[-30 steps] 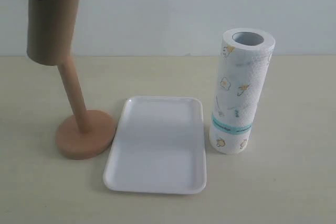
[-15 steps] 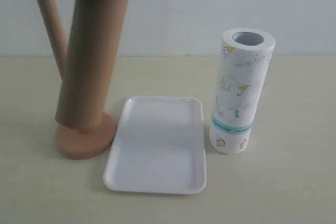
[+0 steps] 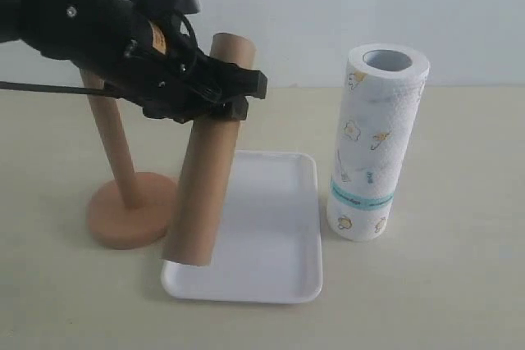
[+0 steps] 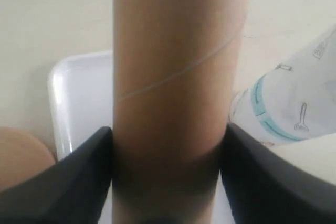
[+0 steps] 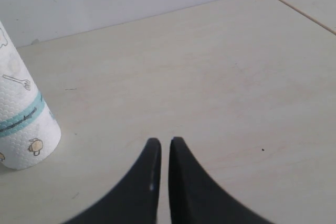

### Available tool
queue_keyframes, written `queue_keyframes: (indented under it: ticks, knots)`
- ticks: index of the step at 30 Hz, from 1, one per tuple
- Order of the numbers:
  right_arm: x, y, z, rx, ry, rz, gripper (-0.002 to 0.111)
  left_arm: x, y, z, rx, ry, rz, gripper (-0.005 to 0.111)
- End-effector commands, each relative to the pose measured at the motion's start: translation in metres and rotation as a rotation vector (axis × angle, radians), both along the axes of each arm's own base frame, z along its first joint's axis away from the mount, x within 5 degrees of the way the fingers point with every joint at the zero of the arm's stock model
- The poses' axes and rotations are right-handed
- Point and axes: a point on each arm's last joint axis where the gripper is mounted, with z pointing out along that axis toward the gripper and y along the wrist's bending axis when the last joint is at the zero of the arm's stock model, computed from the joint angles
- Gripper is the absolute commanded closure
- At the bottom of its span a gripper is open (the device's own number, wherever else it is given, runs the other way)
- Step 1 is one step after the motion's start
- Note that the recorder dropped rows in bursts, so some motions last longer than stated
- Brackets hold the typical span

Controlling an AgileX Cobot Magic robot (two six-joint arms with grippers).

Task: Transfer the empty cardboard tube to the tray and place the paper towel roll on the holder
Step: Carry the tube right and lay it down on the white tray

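My left gripper [image 3: 221, 96] is shut on the empty cardboard tube [image 3: 205, 178], gripping it near its upper end. The brown tube hangs tilted, off the rod, its lower end over the near left corner of the white tray [image 3: 275, 243]. In the left wrist view the tube [image 4: 176, 77] fills the gap between both black fingers [image 4: 79, 177]. The wooden holder [image 3: 131, 206] stands bare at the left, partly behind my arm. The paper towel roll [image 3: 373, 145] stands upright to the right of the tray; it also shows as roll [image 5: 21, 124] in the right wrist view. My right gripper [image 5: 161, 141] is shut and holds nothing.
The things stand on a pale wooden table [image 3: 443, 284] with a white wall behind. A table seam [image 5: 304, 11] runs across the far corner in the right wrist view. My left arm [image 3: 74, 14] reaches in above the holder.
The tube has come off the holder's rod and moved right and down, tilting over the tray's left side. My left arm has dropped into view. The roll and right gripper stayed put.
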Motion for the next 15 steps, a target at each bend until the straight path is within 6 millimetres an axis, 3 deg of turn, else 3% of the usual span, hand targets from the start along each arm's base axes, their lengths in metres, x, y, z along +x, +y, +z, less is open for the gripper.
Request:
queue_keyframes:
  ticks: [1,15]
  knots:
    - [0.000,0.000,0.001,0.000,-0.013,-0.005,0.103,0.016,-0.014,-0.008,-0.035,0.012,0.010,0.103]
    - [0.000,0.000,0.001,0.000,-0.013,-0.005,0.103,0.051,-0.044,-0.059,0.007,0.167,0.019,0.103]
